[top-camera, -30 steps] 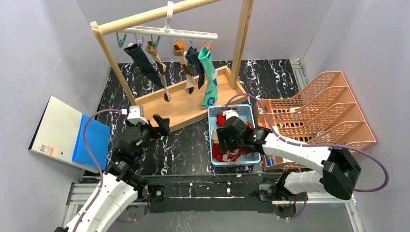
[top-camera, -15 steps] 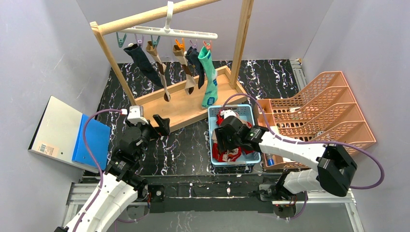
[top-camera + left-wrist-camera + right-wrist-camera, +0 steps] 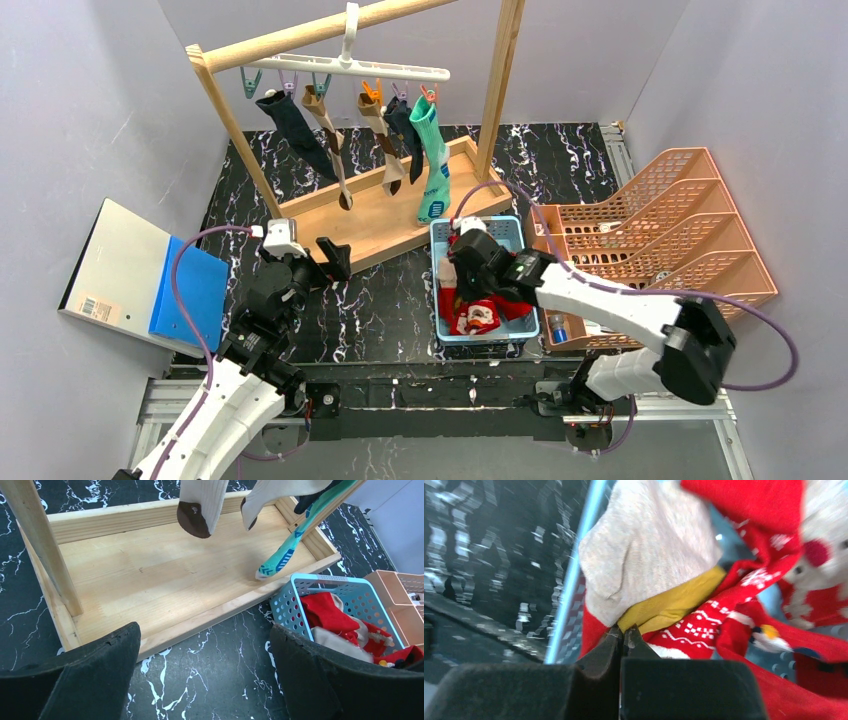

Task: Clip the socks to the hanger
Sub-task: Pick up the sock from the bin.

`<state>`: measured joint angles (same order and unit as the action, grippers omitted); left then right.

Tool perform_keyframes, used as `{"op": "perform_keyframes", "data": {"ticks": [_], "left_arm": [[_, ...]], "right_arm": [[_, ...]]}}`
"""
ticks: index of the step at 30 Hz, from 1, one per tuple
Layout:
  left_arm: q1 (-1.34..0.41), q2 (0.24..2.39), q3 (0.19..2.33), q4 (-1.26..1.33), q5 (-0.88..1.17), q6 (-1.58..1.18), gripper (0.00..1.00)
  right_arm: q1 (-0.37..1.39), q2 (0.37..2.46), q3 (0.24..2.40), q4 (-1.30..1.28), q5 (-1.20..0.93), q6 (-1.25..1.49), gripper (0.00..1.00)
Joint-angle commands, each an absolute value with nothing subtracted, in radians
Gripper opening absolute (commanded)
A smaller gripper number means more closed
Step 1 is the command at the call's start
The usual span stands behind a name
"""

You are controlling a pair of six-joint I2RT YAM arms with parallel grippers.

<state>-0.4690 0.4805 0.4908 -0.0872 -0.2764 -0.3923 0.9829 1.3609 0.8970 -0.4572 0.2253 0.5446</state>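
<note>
The white hanger (image 3: 350,68) hangs from the wooden rail, with several socks clipped under it, among them a navy sock (image 3: 298,128) and a teal sock (image 3: 433,160). Loose socks fill the light blue basket (image 3: 520,232). My right gripper (image 3: 624,630) is down in the basket, shut on the edge of a mustard yellow sock (image 3: 674,602). That sock lies under a beige sock (image 3: 649,555) and beside red patterned socks (image 3: 734,620). My left gripper (image 3: 205,652) hovers open over the black marble, near the wooden tray (image 3: 165,575), holding nothing.
The wooden rack's posts (image 3: 498,85) and base tray (image 3: 385,215) stand behind the basket. An orange tiered rack (image 3: 660,235) sits at the right. A grey board carrying a blue pad (image 3: 190,300) lies at the left.
My right gripper closed from wide open onto the yellow sock and rose slightly. The socks in the basket shifted. The left arm stayed still.
</note>
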Motion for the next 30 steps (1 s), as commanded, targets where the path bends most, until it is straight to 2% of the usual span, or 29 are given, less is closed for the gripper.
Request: {"op": "perform_keyframes", "data": {"ticks": [1,9,11,14,17,21,23,27,30], "left_arm": [[-0.474,0.463,0.527,-0.101,-0.320,-0.375,0.98],[-0.474,0.485,0.592,-0.040,-0.317,-0.306,0.98],[-0.474,0.512,0.614,-0.022,-0.283,-0.293,0.98],[-0.474,0.558,0.628,-0.020,-0.227,-0.301,0.98],[-0.474,0.592,0.614,-0.005,-0.160,-0.335,0.99],[-0.474,0.629,0.617,-0.005,-0.090,-0.348,0.98],[-0.474,0.631,0.620,-0.005,-0.090,-0.350,0.98],[-0.474,0.621,0.609,0.036,-0.098,-0.350,0.99],[-0.474,0.619,0.589,0.093,-0.084,-0.353,0.98]], "right_arm": [[0.988,1.209,1.134,-0.658,0.313,0.534,0.01],[0.968,1.216,1.426,-1.029,0.282,0.505,0.01],[0.966,1.230,1.444,-1.088,0.276,0.494,0.01],[0.963,1.184,1.324,-1.049,0.275,0.493,0.01],[0.925,1.182,1.156,-0.958,0.132,0.464,0.01],[0.906,1.259,1.125,-0.978,0.059,0.420,0.01],[0.899,1.291,1.189,-1.047,0.113,0.420,0.01],[0.895,1.272,1.463,-1.135,0.333,0.415,0.01],[0.884,1.322,1.605,-1.197,0.302,0.405,0.01]]}}
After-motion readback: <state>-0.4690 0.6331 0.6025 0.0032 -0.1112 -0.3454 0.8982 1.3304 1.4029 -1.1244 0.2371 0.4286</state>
